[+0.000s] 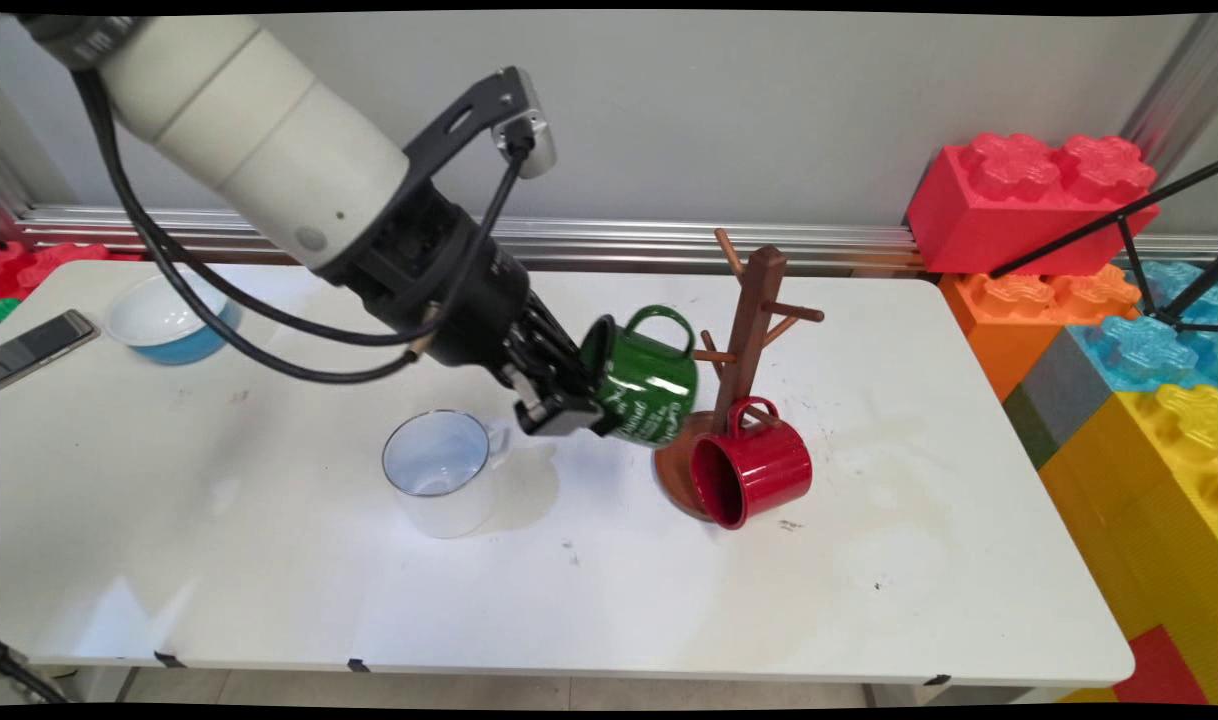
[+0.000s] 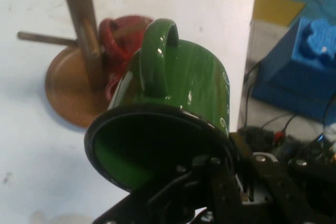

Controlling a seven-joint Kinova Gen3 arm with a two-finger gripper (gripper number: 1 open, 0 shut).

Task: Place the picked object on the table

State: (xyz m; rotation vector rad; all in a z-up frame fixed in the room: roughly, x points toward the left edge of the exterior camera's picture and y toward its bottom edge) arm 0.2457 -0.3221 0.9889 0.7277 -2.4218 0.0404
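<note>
My gripper (image 1: 581, 398) is shut on the rim of a green mug (image 1: 641, 380), holding it tilted in the air just left of a brown wooden mug tree (image 1: 751, 318). The mug's handle (image 1: 659, 320) points up and toward the tree's pegs. In the hand view the green mug (image 2: 178, 98) fills the middle, handle toward the camera's top, with the tree's post (image 2: 81, 19) and round base (image 2: 65, 95) behind it. A red mug (image 1: 751, 470) hangs by its handle on a low peg, its mouth facing the near left. A white mug (image 1: 441, 470) stands upright on the table below the gripper's left.
A blue and white bowl (image 1: 169, 320) and a phone (image 1: 44, 342) lie at the table's far left. Large toy bricks, red (image 1: 1029, 200), orange (image 1: 1039, 300) and yellow (image 1: 1169, 470), are stacked beyond the right edge. A black tripod leg (image 1: 1109, 225) crosses them.
</note>
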